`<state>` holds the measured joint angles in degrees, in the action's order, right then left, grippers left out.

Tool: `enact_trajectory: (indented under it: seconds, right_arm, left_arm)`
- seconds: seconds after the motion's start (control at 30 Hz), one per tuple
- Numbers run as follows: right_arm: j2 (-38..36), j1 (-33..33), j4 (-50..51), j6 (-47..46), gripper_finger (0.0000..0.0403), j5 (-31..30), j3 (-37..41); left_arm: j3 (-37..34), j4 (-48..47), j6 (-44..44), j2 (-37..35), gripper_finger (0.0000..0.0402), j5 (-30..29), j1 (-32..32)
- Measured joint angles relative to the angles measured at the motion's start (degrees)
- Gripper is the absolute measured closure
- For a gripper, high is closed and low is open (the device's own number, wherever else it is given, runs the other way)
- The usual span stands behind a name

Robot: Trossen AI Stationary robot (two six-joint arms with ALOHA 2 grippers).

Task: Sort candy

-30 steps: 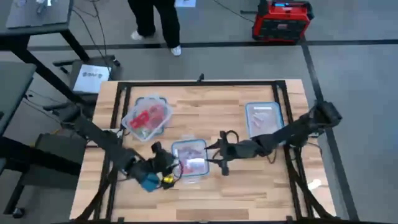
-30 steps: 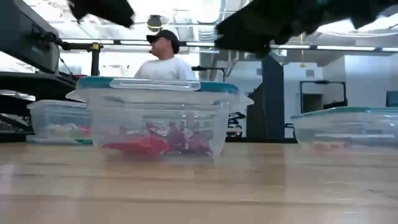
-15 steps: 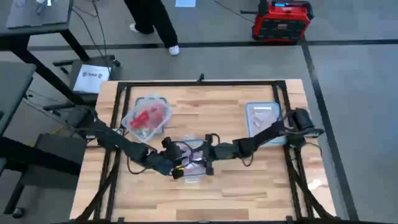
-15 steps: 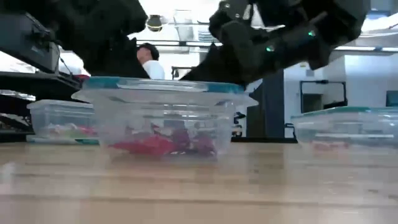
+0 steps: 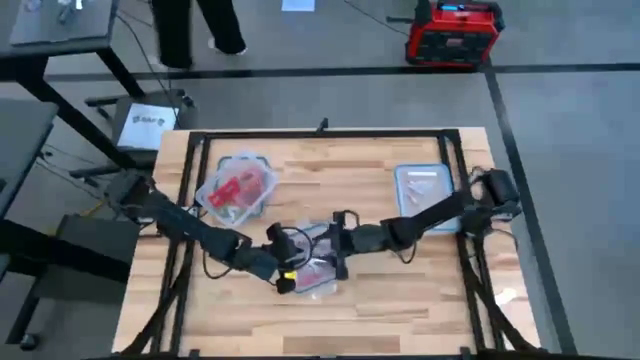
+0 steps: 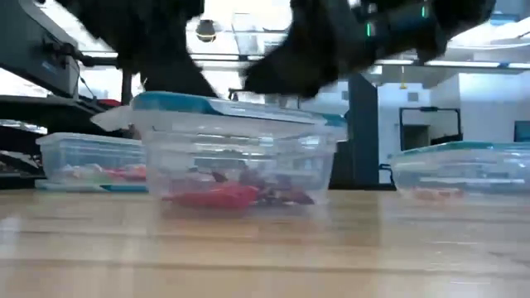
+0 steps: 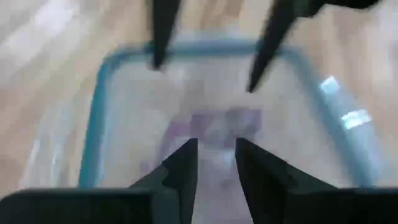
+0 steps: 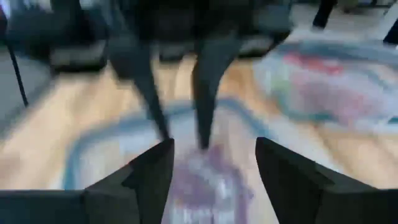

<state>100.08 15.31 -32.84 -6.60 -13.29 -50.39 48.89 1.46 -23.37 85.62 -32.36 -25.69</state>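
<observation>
Pink and purple candy lies in the middle tub, beneath the half-parted left gripper and wide-spread right gripper; single pieces blur together.

Grey floor all round the table, crossed by dark tape lines. Red-and-black case on the floor beyond the far right corner. A person's dark trouser legs at far left. Grey bench with dark frame at upper left; white sheet near the table's left corner. Low view: bright ceiling lights, dark pillar, dark monitor at left.
</observation>
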Motion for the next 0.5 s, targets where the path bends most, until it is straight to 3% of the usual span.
enact_trajectory:
  seconds: [0.27, 0.4, 0.5]
  right_arm:
    - [0.8, 6.1, 4.1, -8.7, 0.0188, 2.8, 0.1]
    - [2.9, 7.3, 4.1, -8.8, 0.0188, -1.9, 0.1]
    - [3.5, 6.6, 5.2, -8.9, 0.0188, -1.5, 0.0]
  left_arm:
    - [2.1, -17.8, 0.1, -4.0, 0.0308, -5.6, 3.4]
    - [0.7, -18.9, -1.9, -3.7, 0.0308, -4.8, 5.2]
    - [-0.9, -18.8, -4.8, -3.3, 0.0308, -3.9, 5.7]
